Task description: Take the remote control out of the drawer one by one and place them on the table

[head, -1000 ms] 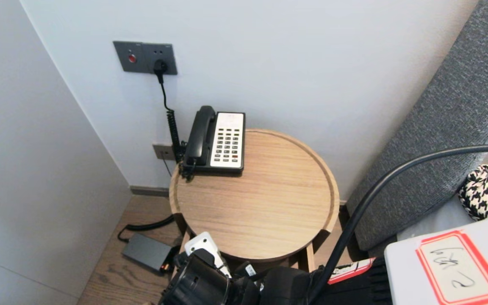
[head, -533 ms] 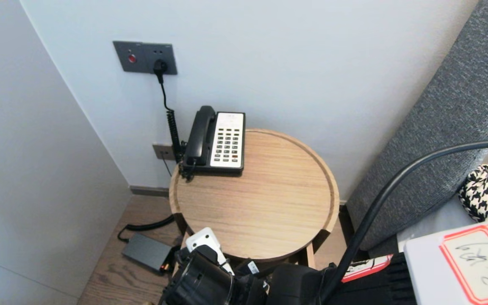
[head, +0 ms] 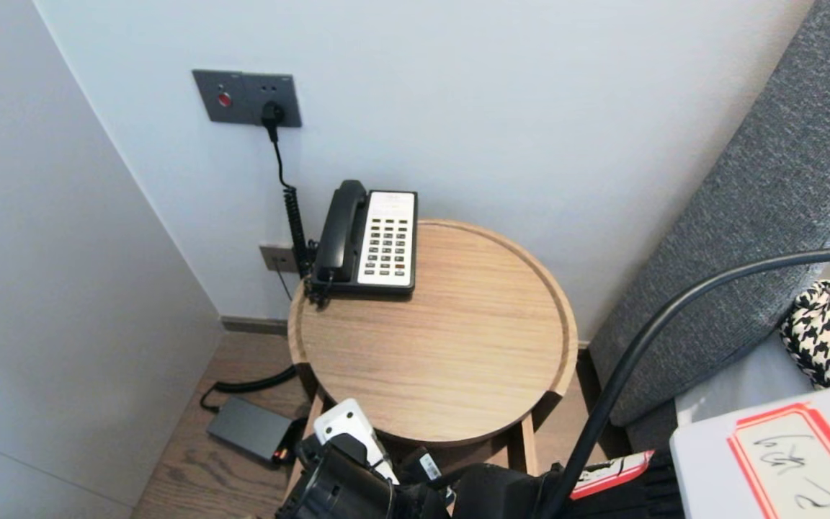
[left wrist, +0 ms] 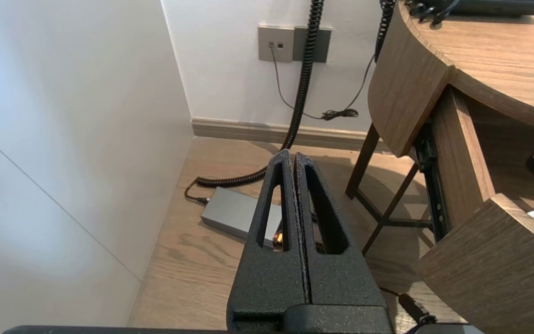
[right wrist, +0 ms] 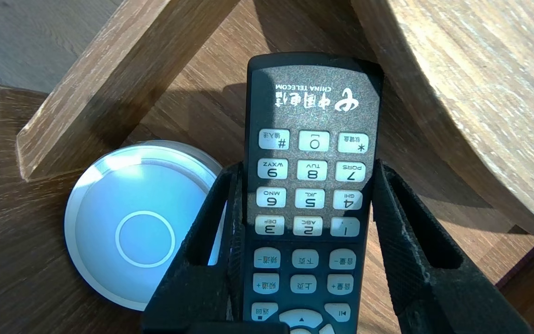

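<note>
- The remote [right wrist: 311,185] is black with white number keys. It sits keys up between the two fingers of my right gripper [right wrist: 306,169].
- My right fingers [right wrist: 211,232] pinch it on its two long sides, next to the number keys. They are half spread, because the remote fills the gap between them.
- The remote is down low, in the pulled-out drawer under the round table top [right wrist: 457,93]. I cannot tell if it lies on the wood or hangs just above it.
- A white round disc [right wrist: 132,222] lies in that drawer, just beside one of my right fingers. A wooden bar [right wrist: 118,79] slants past it.
- I think the grab is done: the remote is in my pinch. It is not up on the table top.
- On the table top, far back by the wall, stands a phone [head: 379,241] with its handset on it. It is well apart from the remote.
- My left gripper [left wrist: 293,155] is parked low beside the table. Its fingers are pressed together and hold nothing.
- It points at the floor, where a gray box [left wrist: 234,213] lies. A curly cable [left wrist: 301,83] runs down the wall to the box.
</note>
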